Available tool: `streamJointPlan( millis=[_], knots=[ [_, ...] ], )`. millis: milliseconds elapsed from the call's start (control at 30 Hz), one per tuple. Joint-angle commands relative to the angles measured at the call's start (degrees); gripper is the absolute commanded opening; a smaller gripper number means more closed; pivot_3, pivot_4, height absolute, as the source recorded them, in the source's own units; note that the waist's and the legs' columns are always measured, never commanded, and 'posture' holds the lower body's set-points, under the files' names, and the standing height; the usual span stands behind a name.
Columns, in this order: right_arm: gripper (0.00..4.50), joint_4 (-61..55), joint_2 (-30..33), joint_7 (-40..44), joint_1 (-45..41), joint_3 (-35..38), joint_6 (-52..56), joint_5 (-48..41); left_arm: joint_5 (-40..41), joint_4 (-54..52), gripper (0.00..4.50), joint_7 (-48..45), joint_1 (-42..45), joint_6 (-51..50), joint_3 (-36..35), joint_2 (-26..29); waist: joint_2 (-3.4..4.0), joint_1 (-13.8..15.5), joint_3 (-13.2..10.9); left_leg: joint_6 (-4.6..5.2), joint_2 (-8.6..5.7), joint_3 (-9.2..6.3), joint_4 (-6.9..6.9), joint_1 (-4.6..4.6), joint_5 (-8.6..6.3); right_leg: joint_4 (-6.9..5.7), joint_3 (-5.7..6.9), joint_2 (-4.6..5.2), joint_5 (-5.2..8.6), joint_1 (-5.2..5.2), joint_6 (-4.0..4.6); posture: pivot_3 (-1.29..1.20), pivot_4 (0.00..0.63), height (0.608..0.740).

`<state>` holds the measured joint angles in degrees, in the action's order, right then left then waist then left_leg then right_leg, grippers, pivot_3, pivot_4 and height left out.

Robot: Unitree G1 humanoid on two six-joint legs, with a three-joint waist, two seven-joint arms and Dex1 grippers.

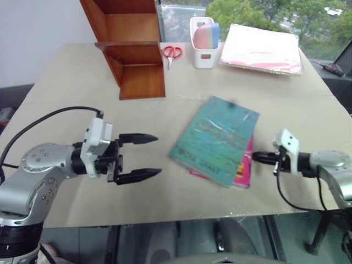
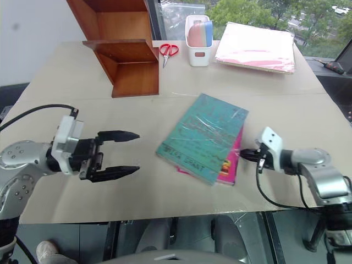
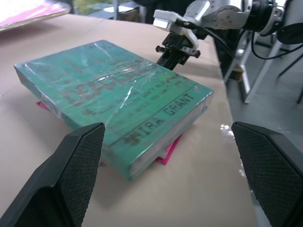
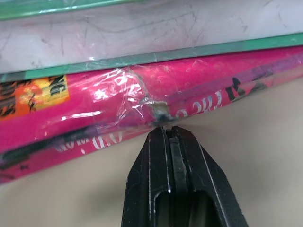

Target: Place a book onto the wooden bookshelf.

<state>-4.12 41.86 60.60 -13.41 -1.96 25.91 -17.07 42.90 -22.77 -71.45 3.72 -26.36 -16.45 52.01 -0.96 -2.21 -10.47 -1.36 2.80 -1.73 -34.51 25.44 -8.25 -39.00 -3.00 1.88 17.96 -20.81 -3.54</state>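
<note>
Beige table [image 1: 66, 82], window with trees behind the far edge. Book [image 1: 215, 138] lies flat near the table's middle toward the near edge, on top of a pink book [image 1: 246, 168] that peeks out at its near-right side. Long axis runs diagonally, from near-left to far-right; "MIRA GRANT" lettering sits along the near short edge. Teal-green cover, glossy wrap catching glare, creased. Bookshelf [image 1: 132, 52] stands at the far-left, well apart from the book. Left gripper [image 1: 147, 156] spread wide, level, pointing at the book from its left, not touching. Right gripper [image 4: 165, 130] pressed together, tip at the pink book's edge.
</note>
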Motion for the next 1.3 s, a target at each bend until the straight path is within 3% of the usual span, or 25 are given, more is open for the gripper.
streamJointPlan(
  millis=[33,433,767,967,1300],
  knots=[
    [0.08,-1.25,0.33,-0.29,-1.95,0.45,-0.81,-0.16,-0.71,1.02,4.5,-0.48,-2.27,1.79,-4.3,0.98,0.0,0.14,0.0,0.0,0.0,0.0,0.0,0.01,0.0,0.01,0.0,0.0,0.0,0.0,0.0,0.0,0.15,0.74],
    [0.08,-11.72,5.13,-3.57,0.3,8.9,3.16,-4.14,-3.39,8.54,4.5,2.55,-6.23,4.28,-7.65,-1.92,0.0,0.52,0.0,0.01,-0.02,-0.04,0.02,0.11,-0.01,0.02,0.06,0.05,0.0,-0.08,0.01,0.0,0.15,0.74],
    [0.08,0.94,2.07,-4.38,-8.46,-0.76,-4.59,3.87,-5.68,11.87,4.5,3.13,-2.68,6.78,-4.88,-3.47,-0.03,0.31,0.02,0.01,-0.03,-0.01,0.0,0.12,-0.01,0.02,0.04,0.05,-0.01,-0.1,0.02,0.0,0.15,0.74],
    [0.08,7.44,-0.55,-1.86,-12.49,-2.96,-10.2,4.81,-5.71,10.6,4.5,4.15,-4.55,6.88,-5.99,-3.93,-0.03,0.1,0.01,0.02,-0.04,0.02,0.09,0.27,-0.01,-0.05,0.0,0.06,-0.01,-0.34,0.02,0.0,0.15,0.74],
    [0.08,8.72,-2.88,-0.42,-13.78,-3.47,-12.48,4.93,-6.46,11.81,4.5,6.11,-4.22,7.21,-6.16,-4.07,-0.03,0.15,0.01,0.01,-0.04,0.03,0.08,0.25,-0.01,-0.13,-0.01,0.05,-0.01,-0.37,0.02,0.0,0.15,0.74]
  ],
)
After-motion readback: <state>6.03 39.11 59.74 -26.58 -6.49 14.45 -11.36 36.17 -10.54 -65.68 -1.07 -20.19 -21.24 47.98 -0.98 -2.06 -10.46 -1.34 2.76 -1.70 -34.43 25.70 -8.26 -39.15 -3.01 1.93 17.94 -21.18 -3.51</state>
